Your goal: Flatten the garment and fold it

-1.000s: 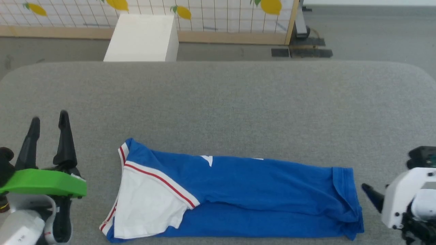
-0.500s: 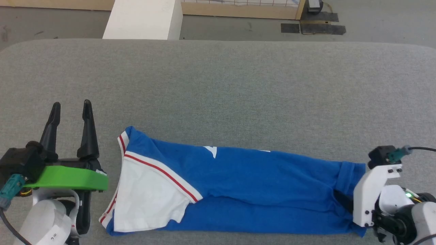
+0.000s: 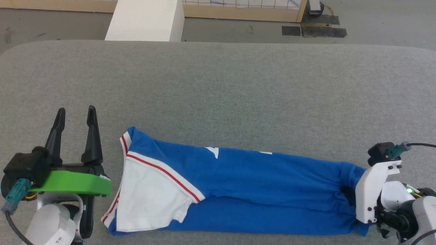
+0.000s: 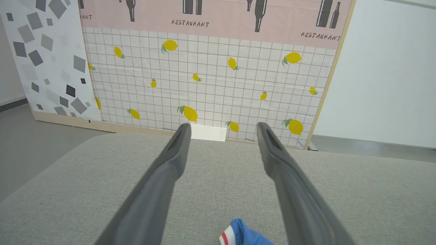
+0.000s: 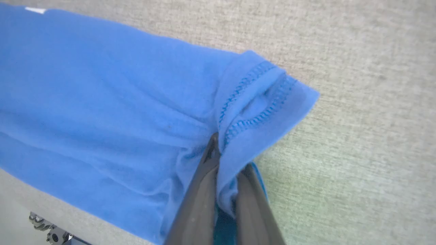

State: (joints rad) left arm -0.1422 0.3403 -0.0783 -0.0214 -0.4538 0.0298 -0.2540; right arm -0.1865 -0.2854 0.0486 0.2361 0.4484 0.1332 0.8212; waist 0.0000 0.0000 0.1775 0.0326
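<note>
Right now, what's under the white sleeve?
Blue fabric of the garment shows beyond the white sleeve; what lies directly beneath is covered.

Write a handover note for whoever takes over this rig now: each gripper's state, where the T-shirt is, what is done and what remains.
Left gripper: open, holding nothing, beside the collar end of the garment.
Right gripper: shut on the garment's hem.
Garment: a long narrow strip along the near side of the grey table, white sleeve on top.
Done: lengthwise folding, by the look of it.
Left: probably the crosswise folds.
</note>
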